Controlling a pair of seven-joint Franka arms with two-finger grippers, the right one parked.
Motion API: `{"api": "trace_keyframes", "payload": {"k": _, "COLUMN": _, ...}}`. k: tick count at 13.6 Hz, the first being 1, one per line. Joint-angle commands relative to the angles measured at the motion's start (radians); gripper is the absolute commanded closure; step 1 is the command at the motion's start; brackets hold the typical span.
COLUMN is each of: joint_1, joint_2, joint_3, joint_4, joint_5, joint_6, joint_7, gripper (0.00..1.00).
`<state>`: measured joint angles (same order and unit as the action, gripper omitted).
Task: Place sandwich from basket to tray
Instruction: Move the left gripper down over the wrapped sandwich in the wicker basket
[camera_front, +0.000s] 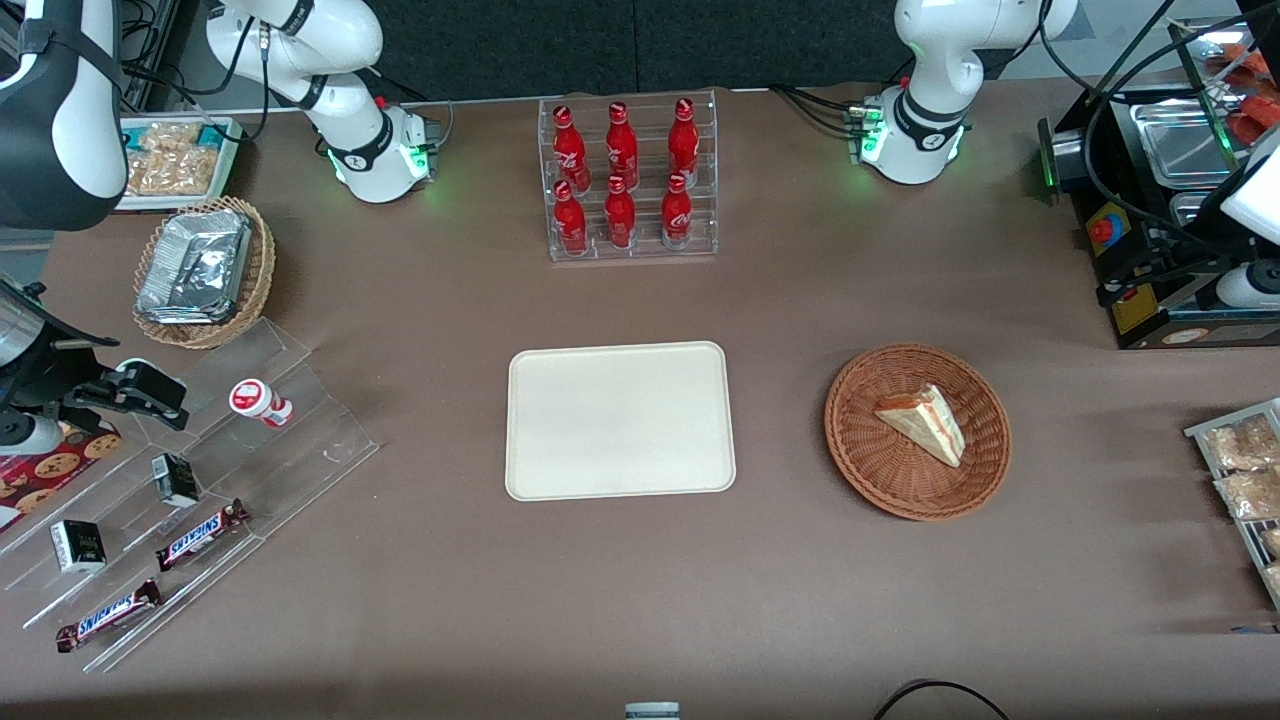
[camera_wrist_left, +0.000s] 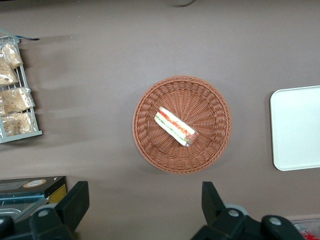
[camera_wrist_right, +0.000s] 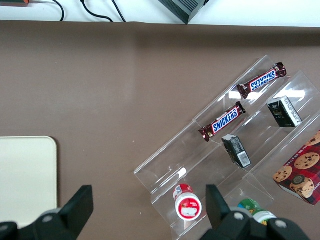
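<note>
1 sandwich (camera_wrist_left: 175, 126) in 1 basket (camera_wrist_left: 212, 97), 1 tray (camera_front: 620, 420) beside; hand (camera_wrist_left: 145, 205) wide, above basket.

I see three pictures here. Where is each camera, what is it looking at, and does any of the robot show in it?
Front view: high up, facing both arm bases, looking down at the table with the tray, the basket and the sandwich.
Left wrist view: on the working arm, looking straight down at the basket holding the sandwich; the gripper shows open, high above the table.
Right wrist view: on the parked arm, looking down at a clear rack of Snickers bars; its own fingers show.
Shared: all three views catch the tray.
</note>
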<state>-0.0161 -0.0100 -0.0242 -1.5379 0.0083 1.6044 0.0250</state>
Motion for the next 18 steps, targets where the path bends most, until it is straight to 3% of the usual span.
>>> {"api": "trace_keyframes", "payload": {"k": 1, "joint_1": 0.013, "joint_2": 0.001, "joint_3": -0.008, "joint_4": 0.013, "joint_5": 0.012, "joint_6": -0.043, "joint_7": -0.002, "gripper": 0.01}}
{"api": "trace_keyframes", "payload": {"k": 3, "joint_1": 0.015, "joint_2": 0.01, "joint_3": -0.008, "joint_4": -0.001, "joint_5": 0.012, "joint_6": -0.049, "joint_7": -0.023, "gripper": 0.01}}
{"api": "trace_keyframes", "payload": {"k": 8, "joint_1": -0.013, "joint_2": 0.077, "joint_3": -0.028, "joint_4": -0.143, "joint_5": -0.007, "joint_6": 0.05, "joint_7": -0.509, "gripper": 0.01}}
{"api": "trace_keyframes", "payload": {"k": 12, "joint_1": -0.083, "joint_2": 0.212, "joint_3": -0.033, "joint_4": -0.182, "joint_5": -0.011, "joint_6": 0.152, "joint_7": -0.876, "gripper": 0.01}}
{"api": "trace_keyframes", "payload": {"k": 15, "joint_1": -0.087, "joint_2": 0.252, "joint_3": -0.033, "joint_4": -0.287, "joint_5": -0.066, "joint_6": 0.285, "joint_7": -0.953, "gripper": 0.01}}
{"api": "trace_keyframes", "payload": {"k": 18, "joint_1": -0.081, "joint_2": 0.261, "joint_3": -0.028, "joint_4": -0.405, "joint_5": -0.067, "joint_6": 0.429, "joint_7": -1.014, "gripper": 0.01}}
